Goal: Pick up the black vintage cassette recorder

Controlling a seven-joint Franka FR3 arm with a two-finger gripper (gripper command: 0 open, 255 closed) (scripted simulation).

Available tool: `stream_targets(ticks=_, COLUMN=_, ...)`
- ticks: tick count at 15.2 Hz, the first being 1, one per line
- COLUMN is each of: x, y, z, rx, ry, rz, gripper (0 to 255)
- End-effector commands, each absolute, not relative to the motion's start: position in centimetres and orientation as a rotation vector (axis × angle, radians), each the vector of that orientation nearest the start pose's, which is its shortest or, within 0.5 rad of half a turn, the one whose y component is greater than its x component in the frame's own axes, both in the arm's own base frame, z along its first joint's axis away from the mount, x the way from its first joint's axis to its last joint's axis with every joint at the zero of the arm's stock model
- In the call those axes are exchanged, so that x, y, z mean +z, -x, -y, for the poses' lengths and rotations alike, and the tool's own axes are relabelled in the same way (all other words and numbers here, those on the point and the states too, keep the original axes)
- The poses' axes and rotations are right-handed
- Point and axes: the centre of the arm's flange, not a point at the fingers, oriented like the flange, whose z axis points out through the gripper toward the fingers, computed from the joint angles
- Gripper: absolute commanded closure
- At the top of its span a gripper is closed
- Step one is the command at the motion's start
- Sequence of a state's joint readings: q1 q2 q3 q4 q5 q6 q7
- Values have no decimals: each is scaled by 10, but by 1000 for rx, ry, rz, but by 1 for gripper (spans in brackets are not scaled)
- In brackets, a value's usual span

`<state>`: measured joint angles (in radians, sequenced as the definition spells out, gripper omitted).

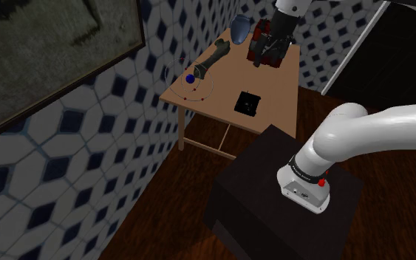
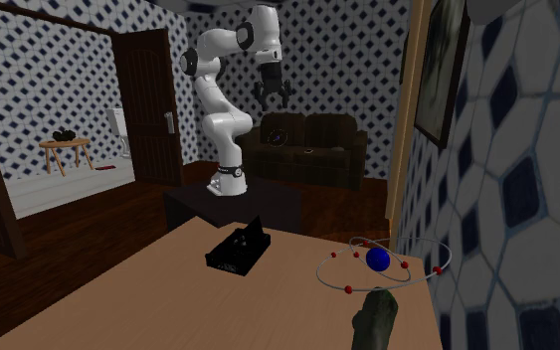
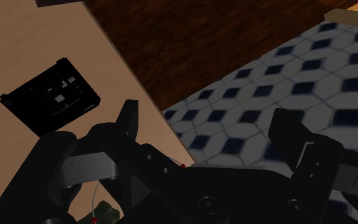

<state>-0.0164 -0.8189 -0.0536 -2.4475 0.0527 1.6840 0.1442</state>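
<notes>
The black cassette recorder (image 1: 249, 103) lies flat and untouched on the tan table (image 1: 221, 87), well below the claw (image 1: 264, 53) and off to one side of it. In the wrist view the cassette recorder (image 3: 50, 102) sits beyond the outer side of one finger, not in the gap between the two. The claw (image 2: 274, 99) hangs high over the table and is released: its fingers (image 3: 128, 119) stand wide apart, with nothing between them but the table's edge, the dark floor and the patterned wall (image 3: 285, 70) far beneath. The step in hand looks like the approach, with no descent made and no contact yet. The next move calls for carrying the claw sideways until the recorder is centred under the gap. The wrist would then turn so the fingers straddle the recorder's shorter span, and the claw would come straight down and clench. The body is low and flat, so the fingers probably need to reach almost to the tabletop to get a sound hold. A wire orbit model (image 1: 191, 80) with a blue ball and a dark elongated piece (image 1: 213, 57) share the table. Both lie well apart from the recorder, on its wall side, so they should not get in the way of the descent.
</notes>
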Motion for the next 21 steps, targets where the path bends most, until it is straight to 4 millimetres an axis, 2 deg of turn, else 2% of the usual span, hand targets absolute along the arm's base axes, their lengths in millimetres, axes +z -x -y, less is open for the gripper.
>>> stream_targets(ticks=1, x=567, y=-307, z=20, rx=-77, ry=3031, rz=-308, gripper=0)
stream_targets(ticks=21, x=355, y=-383, z=157, rx=-129, ry=2980, rz=-526, gripper=0)
